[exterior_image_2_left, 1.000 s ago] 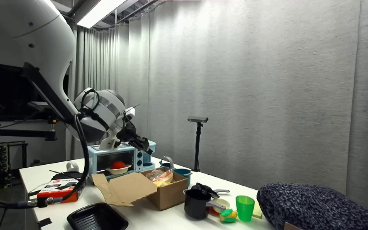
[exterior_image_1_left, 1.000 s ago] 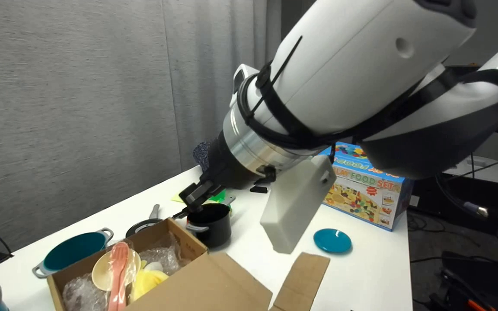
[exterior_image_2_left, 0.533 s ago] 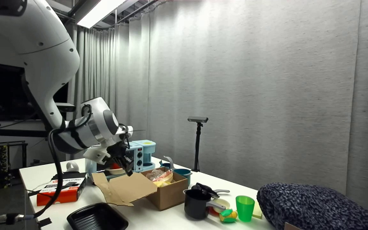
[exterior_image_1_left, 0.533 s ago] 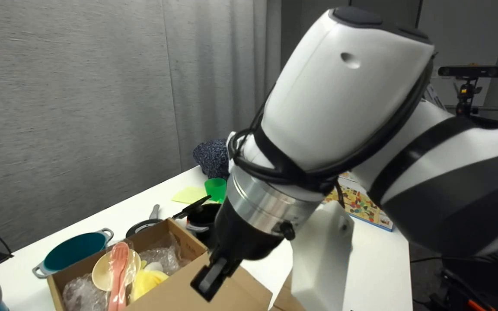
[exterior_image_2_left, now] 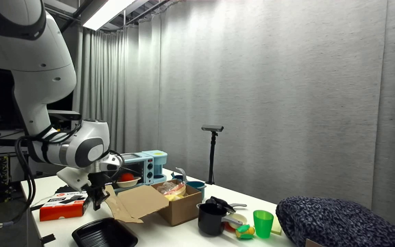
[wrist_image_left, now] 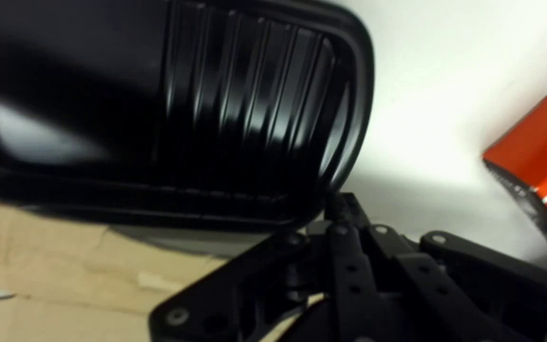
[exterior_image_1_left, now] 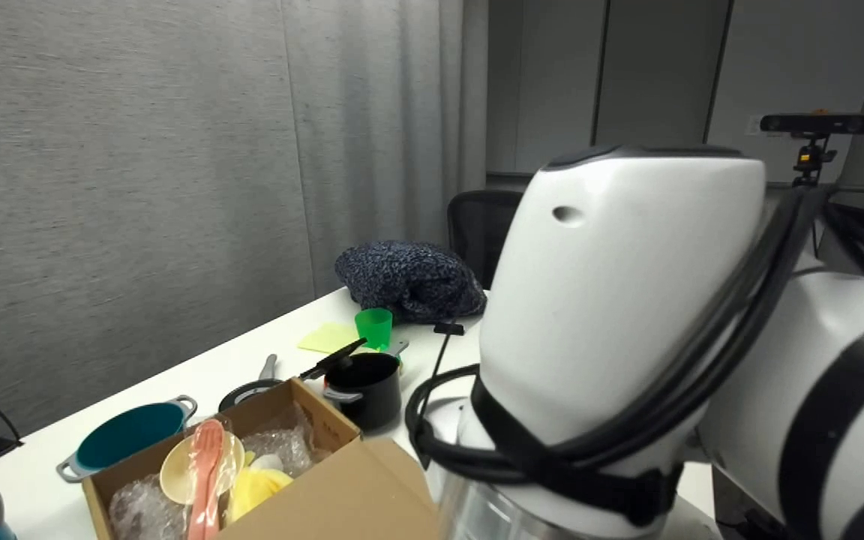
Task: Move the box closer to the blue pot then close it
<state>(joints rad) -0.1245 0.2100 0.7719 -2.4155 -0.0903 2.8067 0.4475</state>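
Observation:
The box [exterior_image_2_left: 183, 210] is brown cardboard and stands open, with yellow and pink items inside; it also shows in an exterior view [exterior_image_1_left: 336, 421]. Its long flap [exterior_image_2_left: 142, 201] is folded outward, and part shows in the wrist view [wrist_image_left: 64, 270]. The blue pot [exterior_image_1_left: 132, 435] stands close beside the box on the side away from the flap; it is partly hidden behind the box in an exterior view [exterior_image_2_left: 197, 186]. My gripper [exterior_image_2_left: 98, 203] is beside the flap's outer end, above the table. In the wrist view its fingers [wrist_image_left: 347, 206] are together with nothing seen between them.
A black ribbed tray [exterior_image_2_left: 105, 233] lies below the gripper, also large in the wrist view [wrist_image_left: 254, 95]. A red-white carton [exterior_image_2_left: 63, 206] lies beside the gripper. A black pot [exterior_image_2_left: 211, 219] stands near the box. A light-blue toaster oven [exterior_image_2_left: 148, 169] stands behind the flap.
My gripper has moved down and away from above the box, past the flap to its outer end. The box, flap and pot have not visibly moved.

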